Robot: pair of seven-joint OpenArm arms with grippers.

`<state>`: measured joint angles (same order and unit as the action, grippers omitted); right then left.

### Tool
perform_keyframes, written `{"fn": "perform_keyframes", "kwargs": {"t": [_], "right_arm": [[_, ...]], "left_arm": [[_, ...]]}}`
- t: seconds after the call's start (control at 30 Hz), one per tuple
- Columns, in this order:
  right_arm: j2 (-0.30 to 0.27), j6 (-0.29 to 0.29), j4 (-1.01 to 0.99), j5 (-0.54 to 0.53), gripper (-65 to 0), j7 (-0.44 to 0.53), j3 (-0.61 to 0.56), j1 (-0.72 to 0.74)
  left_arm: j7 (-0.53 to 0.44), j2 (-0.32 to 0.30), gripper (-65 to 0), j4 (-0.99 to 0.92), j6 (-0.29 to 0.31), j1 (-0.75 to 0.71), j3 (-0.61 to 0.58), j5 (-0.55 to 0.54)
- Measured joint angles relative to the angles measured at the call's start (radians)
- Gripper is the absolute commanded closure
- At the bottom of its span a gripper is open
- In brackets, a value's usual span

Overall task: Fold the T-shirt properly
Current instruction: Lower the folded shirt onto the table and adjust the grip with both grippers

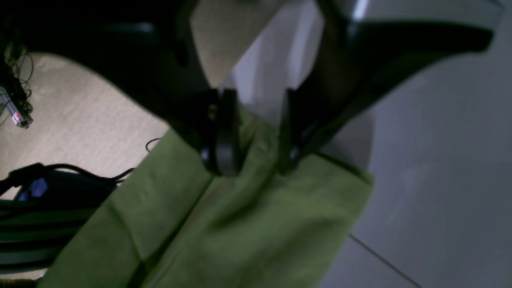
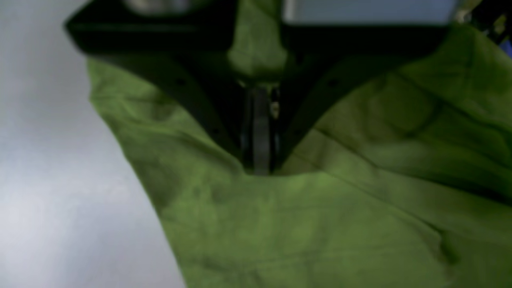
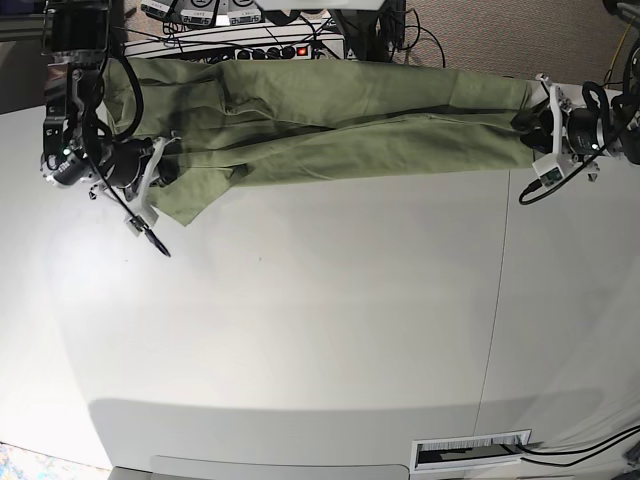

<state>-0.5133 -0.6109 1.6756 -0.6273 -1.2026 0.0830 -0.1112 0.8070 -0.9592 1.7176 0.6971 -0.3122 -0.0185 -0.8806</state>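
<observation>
Shirt [image 3: 330, 120] lies stretched along the worktop's [image 3: 320, 330] far edge — right tool [image 2: 260, 160] clamped tight on one end, left tool [image 1: 250, 160] partly open, fabric between its fingers.

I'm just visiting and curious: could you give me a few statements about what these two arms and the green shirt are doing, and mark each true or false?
1. The T-shirt is stretched out between the two arms. True.
2. The right gripper is pinched shut on the cloth. True.
3. The left gripper is clamped tight. False: its jaws stand apart over the shirt's edge.
4. The shirt lies in the middle of the table. False: it lies along the far edge.
5. The shirt is red. False: it is olive green.
</observation>
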Motion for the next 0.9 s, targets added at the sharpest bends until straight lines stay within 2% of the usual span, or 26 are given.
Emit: {"fn": "perform_keyframes", "kwargs": {"t": [0.17, 0.3, 0.37, 0.5, 0.6, 0.7, 0.83, 0.9], "right_arm": [[0.007, 0.000, 0.000, 0.069, 0.0, 0.028, 0.000, -0.006], [0.006, 0.000, 0.000, 0.113, 0.0, 0.075, 0.003, -0.040], [0.004, -0.003, -0.018, 0.133, 0.0, 0.124, 0.006, -0.051], [0.000, -0.014, -0.100, 0.156, 0.0, 0.294, 0.010, -0.049], [0.000, -0.011, -0.142, 0.154, 0.0, 0.371, 0.011, -0.047], [0.003, -0.012, -0.151, 0.159, 0.0, 0.396, 0.011, -0.044], [0.049, -0.003, -0.156, 0.243, 0.0, 0.438, 0.013, -0.017], [0.081, 0.002, -0.164, 0.284, 0.0, 0.445, 0.013, 0.009]], "left_arm": [[-0.006, 0.004, -14.4, 0.000, 0.000, 0.000, 0.000, 0.000], [-0.006, 0.005, -14.2, 0.000, 0.000, 0.000, 0.000, 0.000], [-0.007, 0.005, -14.2, 0.000, 0.000, 0.000, 0.000, 0.000], [-0.015, 0.006, -14.2, 0.000, 0.000, 0.000, 0.000, 0.000], [-0.031, 0.006, -14.4, 0.000, 0.000, 0.000, 0.000, 0.004], [-0.056, 0.006, -20.4, 0.000, 0.000, 0.001, 0.000, 0.028], [-0.075, 0.010, -22.2, 0.000, 0.000, 0.011, 0.000, 0.035], [-0.074, 0.011, -22.2, 0.000, 0.000, 0.017, 0.000, 0.072]]}}
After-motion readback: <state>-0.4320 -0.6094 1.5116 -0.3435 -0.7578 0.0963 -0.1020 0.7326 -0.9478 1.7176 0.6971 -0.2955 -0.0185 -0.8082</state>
